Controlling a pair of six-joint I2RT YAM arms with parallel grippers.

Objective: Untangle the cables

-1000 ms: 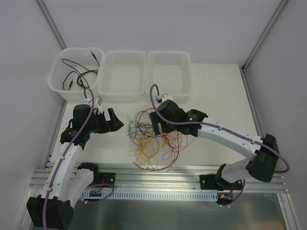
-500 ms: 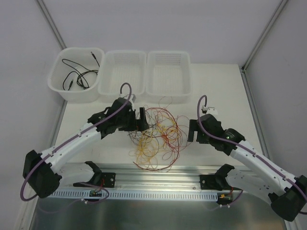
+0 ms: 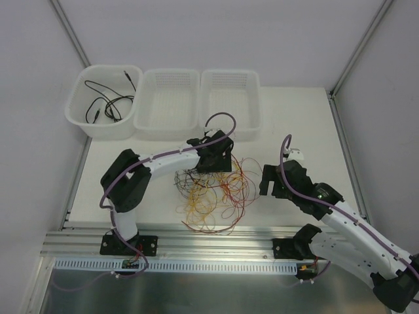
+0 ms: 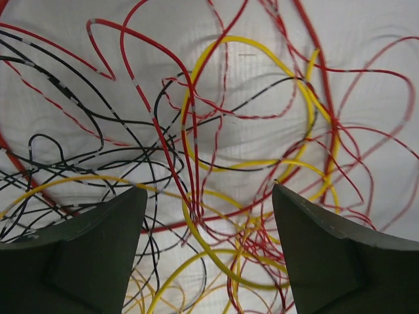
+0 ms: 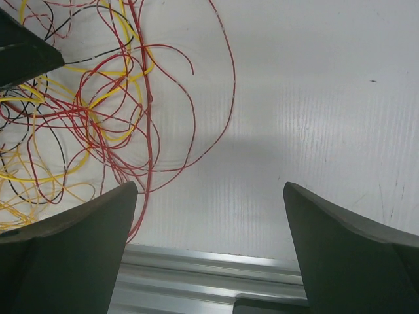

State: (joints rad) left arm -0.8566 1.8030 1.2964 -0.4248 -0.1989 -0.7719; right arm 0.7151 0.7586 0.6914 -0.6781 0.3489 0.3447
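Cables: the cables (image 3: 213, 190), a loose tangle of thin red, yellow and black wires in curly loops, lie on the white tabletop (image 3: 294, 118) around its middle, towards the near edge.
Left gripper: my left gripper (image 4: 209, 196) hangs low over the far side of the heap. Its dark jaws are wide apart, and red, black and yellow strands cross the gap, none of them pinched.
Right gripper: my right gripper (image 5: 209, 190) sits off the heap's right fringe, jaws spread fully, with only bare tabletop between them.
Step in hand: I judge it is singling out one wire with the left.
How I'd do it: I'd pick the red strand (image 4: 190, 150) running down between the fingers and close only once no yellow or black crosses it there. Then I'd lift slowly, and let go if the whole heap rises.
Right's part: I'd pin the loose red loops at the fringe so the heap stays down.
Risk: such thin wire may slip the pads.
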